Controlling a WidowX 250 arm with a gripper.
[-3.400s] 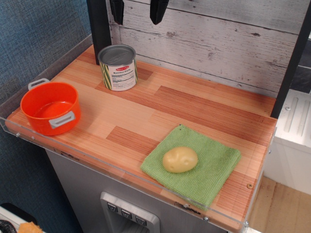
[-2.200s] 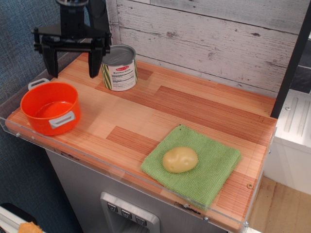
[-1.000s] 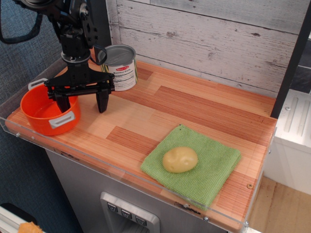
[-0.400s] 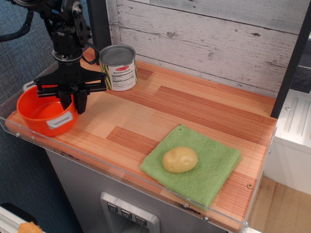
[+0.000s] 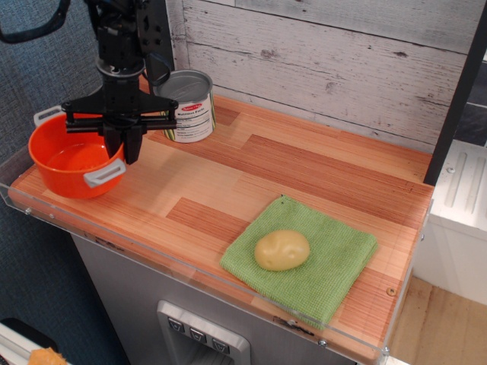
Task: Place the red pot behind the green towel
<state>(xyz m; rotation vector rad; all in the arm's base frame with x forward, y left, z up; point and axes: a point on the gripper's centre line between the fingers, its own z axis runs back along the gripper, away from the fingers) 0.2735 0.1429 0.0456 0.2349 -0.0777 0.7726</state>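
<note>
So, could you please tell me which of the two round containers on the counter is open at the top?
The red pot, at the counter's left end in the gripper, shows its empty inside. The tin can behind it has a closed metal lid.

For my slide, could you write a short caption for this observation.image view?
End effector shut on the pot's rim, pot lifted at the counter's left; towel with potato at right, can behind.

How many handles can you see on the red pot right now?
2: one grey handle on the front of the red pot, one handle at its back left rim. The gripper grips its right rim.
</note>
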